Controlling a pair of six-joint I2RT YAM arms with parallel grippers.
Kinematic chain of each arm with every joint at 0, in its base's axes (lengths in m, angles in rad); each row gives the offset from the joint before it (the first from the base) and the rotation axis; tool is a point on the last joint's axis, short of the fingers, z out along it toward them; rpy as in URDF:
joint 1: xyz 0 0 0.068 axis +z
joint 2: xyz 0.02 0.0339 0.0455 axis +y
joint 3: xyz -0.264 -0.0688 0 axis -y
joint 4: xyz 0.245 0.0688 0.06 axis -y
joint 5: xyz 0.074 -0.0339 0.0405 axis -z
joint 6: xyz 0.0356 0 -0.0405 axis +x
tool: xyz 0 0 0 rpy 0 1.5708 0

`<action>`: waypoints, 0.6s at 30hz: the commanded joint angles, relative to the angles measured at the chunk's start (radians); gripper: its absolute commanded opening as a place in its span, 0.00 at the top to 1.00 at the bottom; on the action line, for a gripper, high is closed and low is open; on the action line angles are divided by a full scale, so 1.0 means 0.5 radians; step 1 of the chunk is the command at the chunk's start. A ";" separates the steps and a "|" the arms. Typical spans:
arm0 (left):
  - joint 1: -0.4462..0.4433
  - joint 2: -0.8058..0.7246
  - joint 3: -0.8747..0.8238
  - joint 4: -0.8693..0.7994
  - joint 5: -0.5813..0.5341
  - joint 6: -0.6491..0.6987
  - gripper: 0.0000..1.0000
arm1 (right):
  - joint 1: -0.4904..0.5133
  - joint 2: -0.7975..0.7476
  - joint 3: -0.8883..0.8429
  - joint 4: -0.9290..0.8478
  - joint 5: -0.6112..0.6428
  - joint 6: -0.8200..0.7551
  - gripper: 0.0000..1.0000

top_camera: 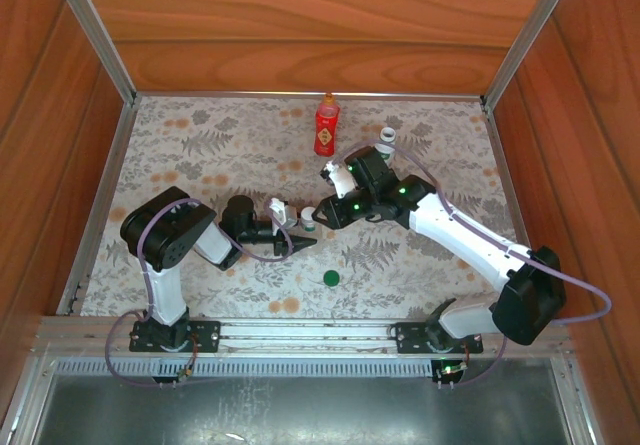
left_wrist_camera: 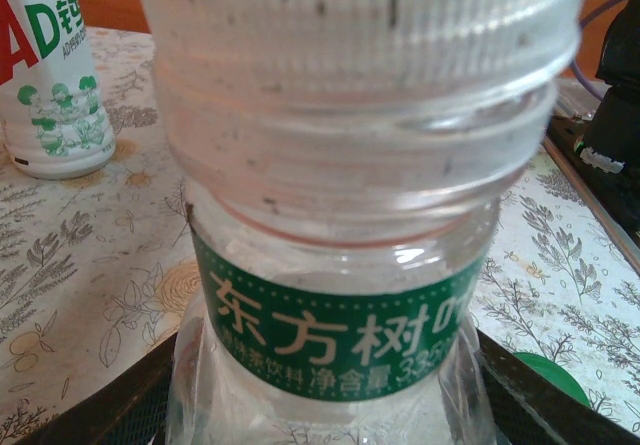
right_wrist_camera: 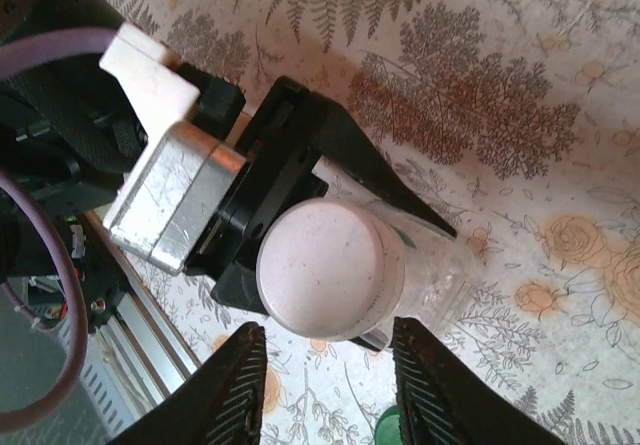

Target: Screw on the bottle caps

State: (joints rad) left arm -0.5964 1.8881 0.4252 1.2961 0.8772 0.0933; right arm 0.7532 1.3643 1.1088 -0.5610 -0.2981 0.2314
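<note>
The left gripper pinches the short clear plastic bottle with a green label low on its body, holding it upright at the middle of the floral-patterned worktop. A white ribbed cap sits on its neck. No liquid shows through the clear wall, so the bottle looks empty.

At the back stands the small red plastic bottle with an orange top; its contents are hidden. Toward the front lies a loose round green cap.

The right gripper hangs over the white cap with its fingers spread, flanking the rim but apparently not pressing it. The step in hand looks like tightening this cap. The next move calls for closing squarely on the rim and twisting while the left holds the bottle steady.

Farther right stands the taller white plastic bottle. It is opaque and its neck looks uncapped, so the green cap is probably for it.
</note>
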 commanded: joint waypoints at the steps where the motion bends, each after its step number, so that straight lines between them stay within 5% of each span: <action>1: 0.021 0.008 -0.025 -0.133 -0.015 -0.024 0.41 | 0.015 -0.013 0.041 0.017 0.084 0.053 0.60; 18: 0.019 0.000 -0.034 -0.135 -0.006 -0.027 0.41 | 0.017 0.138 0.010 -0.178 0.144 -0.024 0.73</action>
State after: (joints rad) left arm -0.5964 1.8881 0.4252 1.2949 0.8776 0.0933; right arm 0.7532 1.4055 1.1172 -0.5430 -0.2489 0.2432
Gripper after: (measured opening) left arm 0.597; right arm 0.271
